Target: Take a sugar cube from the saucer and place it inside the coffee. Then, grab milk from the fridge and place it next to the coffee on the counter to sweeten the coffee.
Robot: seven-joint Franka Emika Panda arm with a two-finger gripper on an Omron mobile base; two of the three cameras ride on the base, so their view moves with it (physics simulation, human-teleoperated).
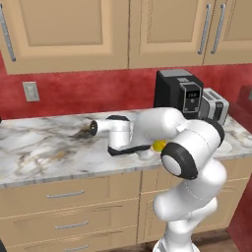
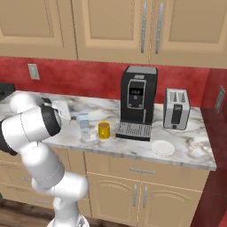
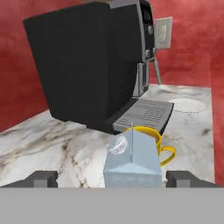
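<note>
The milk, a pale-blue carton, stands upright on the counter right beside the coffee, a yellow mug. My gripper is open, one fingertip on each side of the carton and apart from it. From the right base view, the milk stands just left of the coffee, with the white saucer farther right. The left base view shows a sliver of the mug behind my arm. The sugar cube and the fridge are out of view.
A black coffee machine stands just behind and right of the mug, with a silver toaster beyond it. Tan cabinets hang above the counter and a red wall runs behind it.
</note>
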